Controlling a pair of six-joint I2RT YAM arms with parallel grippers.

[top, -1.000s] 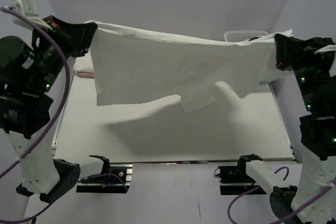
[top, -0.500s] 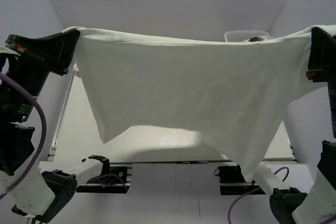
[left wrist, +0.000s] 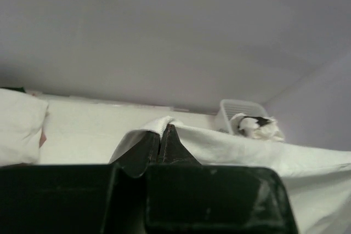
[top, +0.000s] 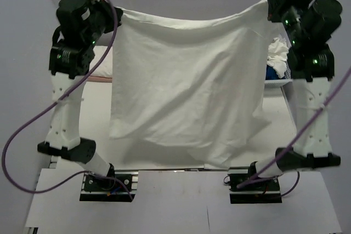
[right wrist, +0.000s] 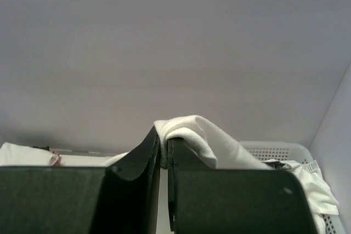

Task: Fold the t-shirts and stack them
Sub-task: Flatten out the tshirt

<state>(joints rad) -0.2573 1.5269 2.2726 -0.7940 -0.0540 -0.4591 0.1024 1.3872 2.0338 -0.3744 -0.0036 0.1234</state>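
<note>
- Left claw is clenched on one top corner of a large white cloth t-shirt. In the left wrist view its dark fingers meet on a fold of that cloth.
- Right claw is clenched on the other top corner, high above a white perforated plastic basket. In the right wrist view a rolled hem bulges over its closed tips.
- The t-shirt hangs spread like a curtain between the two claws, just left of the basket, and its top edge sags a little in the middle.
- Its crumpled lower edge reaches down to the near edge of the white bench; I cannot tell whether it rests there.
- The basket holds crumpled white cloth with a dark patch on it.
- Well apart from the basket, beyond the hanging t-shirt on the left side of the bench, lies a pillow-like folded white shirt, with a pale pink edge showing at its side.
</note>
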